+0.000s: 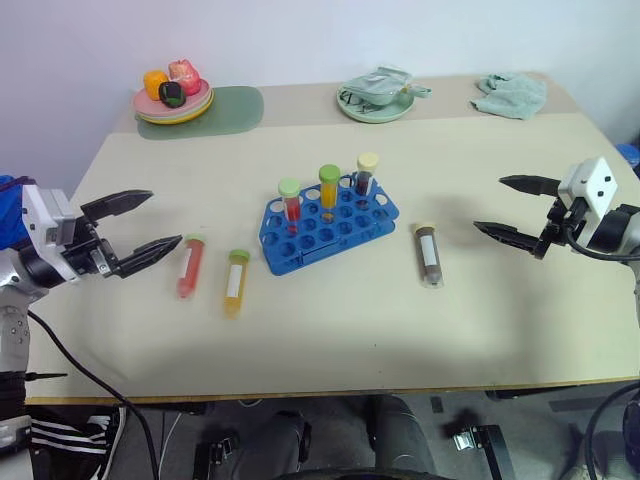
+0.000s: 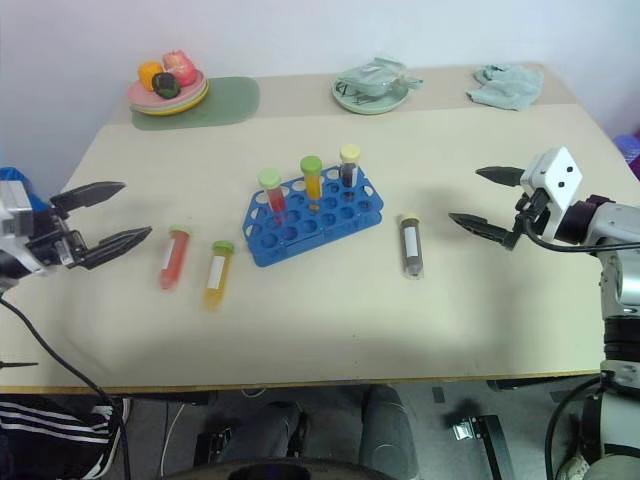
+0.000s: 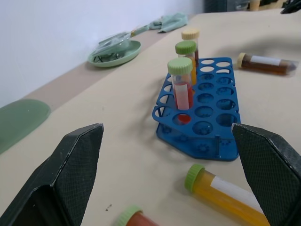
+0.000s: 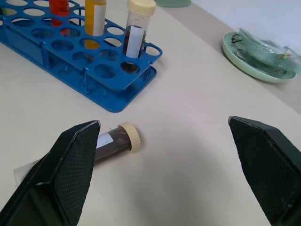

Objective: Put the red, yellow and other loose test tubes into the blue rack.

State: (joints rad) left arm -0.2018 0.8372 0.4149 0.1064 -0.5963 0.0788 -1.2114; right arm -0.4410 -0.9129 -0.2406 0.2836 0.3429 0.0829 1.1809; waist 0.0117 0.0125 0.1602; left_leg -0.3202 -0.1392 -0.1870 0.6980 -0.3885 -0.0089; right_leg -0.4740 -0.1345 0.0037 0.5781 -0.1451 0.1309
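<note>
three loose tubes on the table, both grippers spread wide and empty

red tube [image 1: 189, 267] lies just off the left gripper [image 1: 140, 226] fingertips; brown tube [image 1: 429, 255] near the right gripper [image 1: 505, 208]; blue rack [image 1: 328, 222] between.

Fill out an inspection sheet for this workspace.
Surface: beige table, bare in front.
Job's things: blue rack holds three upright tubes; red tube, yellow tube and brown tube lie loose.
Clutter: plate of toy food on a green mat, green dish, cloth at the far edge.
Grippers: left gripper and right gripper open, empty.
Cables: black cable below left arm.
Surroundings: white wall.
</note>
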